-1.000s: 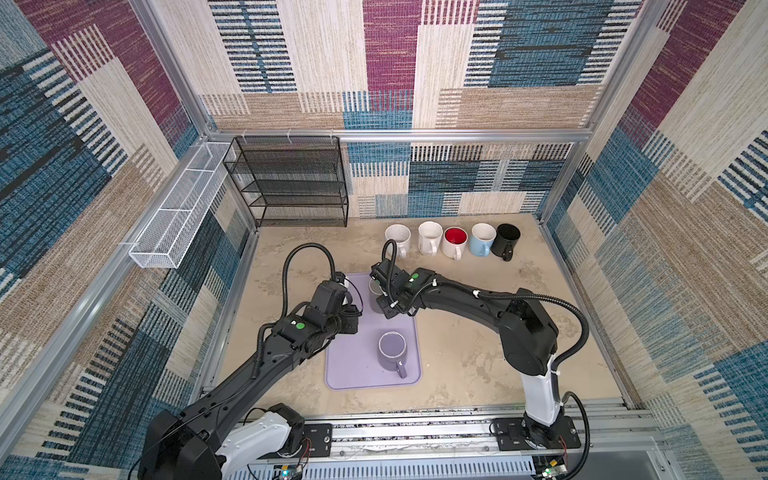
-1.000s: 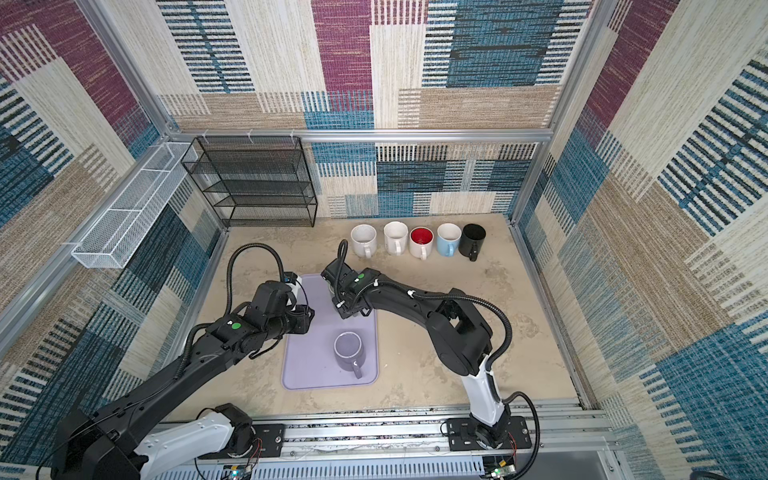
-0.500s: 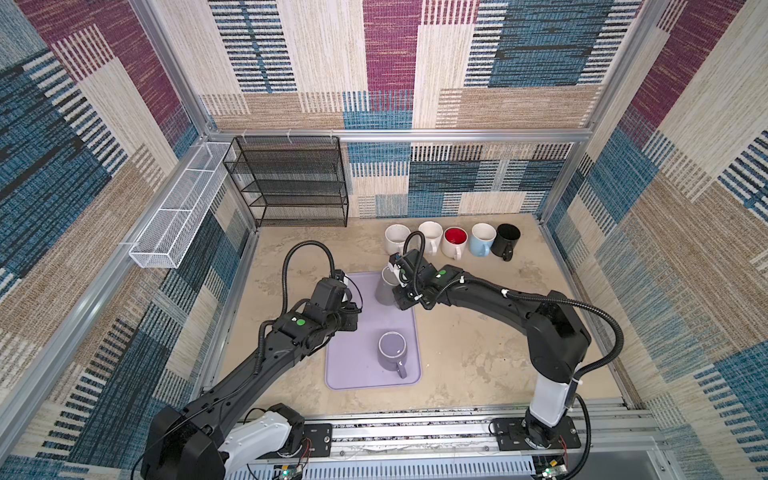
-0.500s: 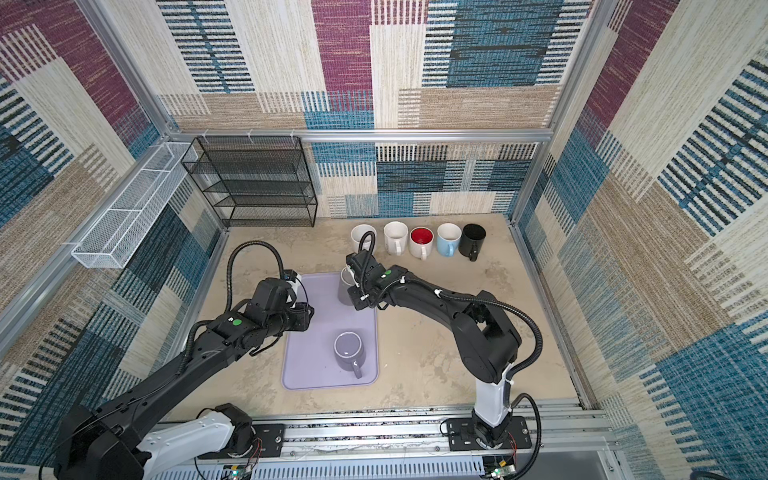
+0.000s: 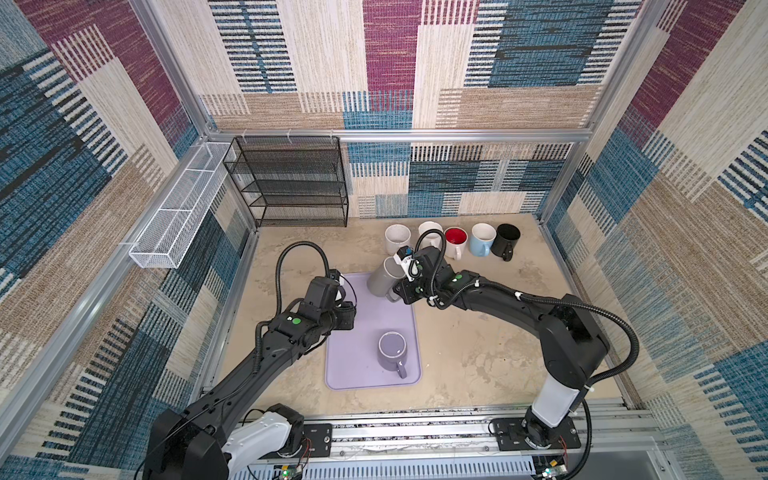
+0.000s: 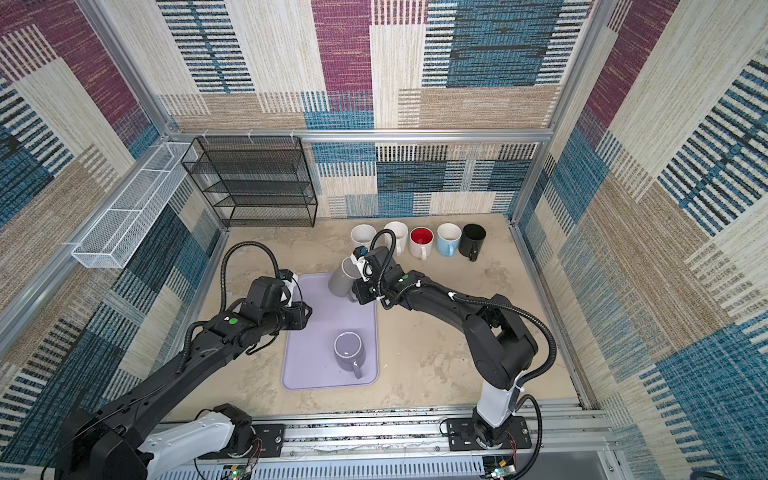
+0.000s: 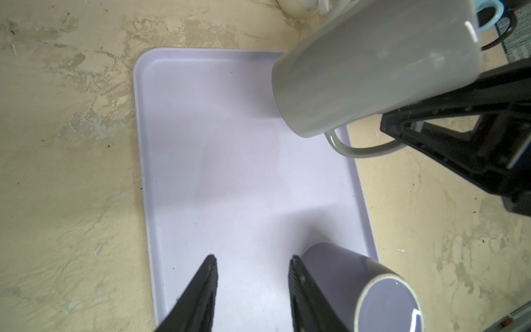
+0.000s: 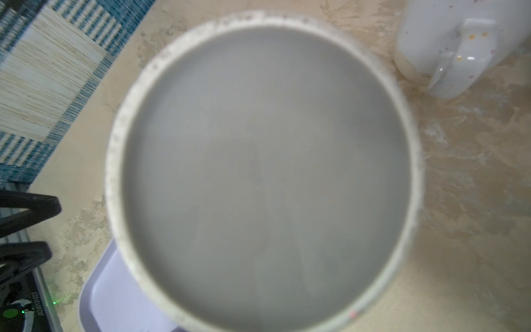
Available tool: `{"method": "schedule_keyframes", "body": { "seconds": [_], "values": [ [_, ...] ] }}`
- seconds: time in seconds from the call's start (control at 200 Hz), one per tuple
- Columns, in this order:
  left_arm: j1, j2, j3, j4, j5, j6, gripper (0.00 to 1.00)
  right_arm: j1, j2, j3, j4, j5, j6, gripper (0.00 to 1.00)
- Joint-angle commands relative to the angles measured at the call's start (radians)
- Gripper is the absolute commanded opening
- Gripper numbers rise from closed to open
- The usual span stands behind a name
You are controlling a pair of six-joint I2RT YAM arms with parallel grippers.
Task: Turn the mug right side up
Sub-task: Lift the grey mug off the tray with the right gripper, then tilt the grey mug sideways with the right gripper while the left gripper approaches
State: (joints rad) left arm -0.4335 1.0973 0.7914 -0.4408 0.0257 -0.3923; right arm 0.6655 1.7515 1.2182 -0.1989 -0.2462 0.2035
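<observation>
My right gripper (image 5: 398, 293) (image 6: 358, 293) is shut on the handle of a grey mug (image 5: 382, 278) (image 6: 343, 278). It holds the mug tilted in the air over the far right corner of the lilac tray (image 5: 357, 365), mouth slanting down towards the tray. The right wrist view is filled by the grey mug's base (image 8: 264, 172), which hides the fingers. The left wrist view shows the grey mug (image 7: 373, 66) above the tray (image 7: 215, 143). My left gripper (image 5: 351, 318) (image 7: 253, 260) hangs open and empty over the tray's left side.
A purple mug (image 5: 391, 353) (image 7: 359, 276) stands base up on the tray's near right part. Along the back stand a speckled white mug (image 5: 397, 239), a white mug, a red-lined mug (image 5: 456, 241), a light blue mug (image 5: 482, 239) and a black mug (image 5: 508, 241). A black wire shelf (image 5: 291, 183) is back left.
My right gripper has lifted the grey mug off the tray's far end, carried it up and slightly back, and tilted it. The left arm has hardly moved.
</observation>
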Motion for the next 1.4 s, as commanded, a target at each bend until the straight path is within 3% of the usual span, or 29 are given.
{"method": "schedule_keyframes", "body": {
  "seconds": [0.0,0.471,0.887,1.192,1.397],
  "values": [
    [0.022,-0.007,0.001,0.059,0.066,0.012,0.42,-0.019,-0.028,-0.027,0.211,-0.098,0.048,0.0],
    [0.123,-0.057,-0.064,0.263,0.322,-0.042,0.42,-0.088,-0.095,-0.136,0.502,-0.319,0.207,0.0],
    [0.22,-0.081,-0.162,0.588,0.616,-0.155,0.4,-0.107,-0.108,-0.138,0.696,-0.479,0.32,0.0],
    [0.227,-0.098,-0.207,0.781,0.669,-0.188,0.39,-0.107,-0.104,-0.1,0.787,-0.555,0.363,0.0],
    [0.229,-0.04,-0.206,0.936,0.675,-0.29,0.37,-0.106,-0.103,-0.095,0.842,-0.576,0.389,0.0]
  ]
}}
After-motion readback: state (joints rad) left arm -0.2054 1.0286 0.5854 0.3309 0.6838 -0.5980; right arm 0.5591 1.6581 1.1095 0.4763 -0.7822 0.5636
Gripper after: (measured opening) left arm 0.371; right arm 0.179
